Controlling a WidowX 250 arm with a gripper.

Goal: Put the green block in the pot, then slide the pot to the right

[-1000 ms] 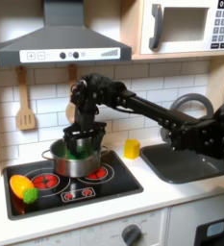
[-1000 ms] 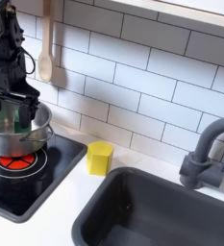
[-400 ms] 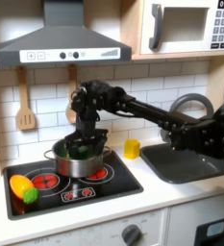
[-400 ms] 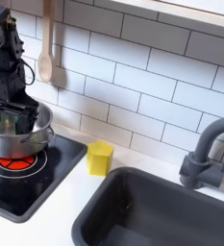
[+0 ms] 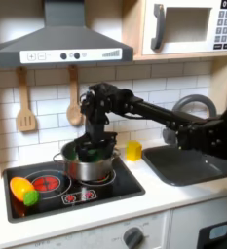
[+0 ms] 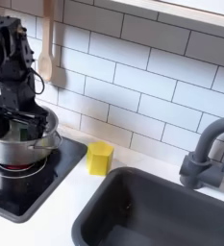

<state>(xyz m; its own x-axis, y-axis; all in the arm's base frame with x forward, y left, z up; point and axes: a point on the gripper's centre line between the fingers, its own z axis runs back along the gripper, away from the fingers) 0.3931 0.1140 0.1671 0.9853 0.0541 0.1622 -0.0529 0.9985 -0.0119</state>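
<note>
The shiny silver pot stands on the black stovetop, over its right burner in the first exterior view. Inside the pot lies the green block, showing just above the rim. My gripper reaches down into the pot's mouth beside the block, with its fingers spread apart and nothing held between them. In the second exterior view the pot sits at the left with my gripper lowered inside it; the arm hides the block there.
A yellow block stands on the counter just right of the stove, also the yellow block. A yellow-and-orange toy and a small green ball lie on the stove's left. The dark sink and faucet lie further right.
The gripper stayed open inside the pot. Pot and gripper have since shifted to the first exterior view's right, toward the yellow block.
</note>
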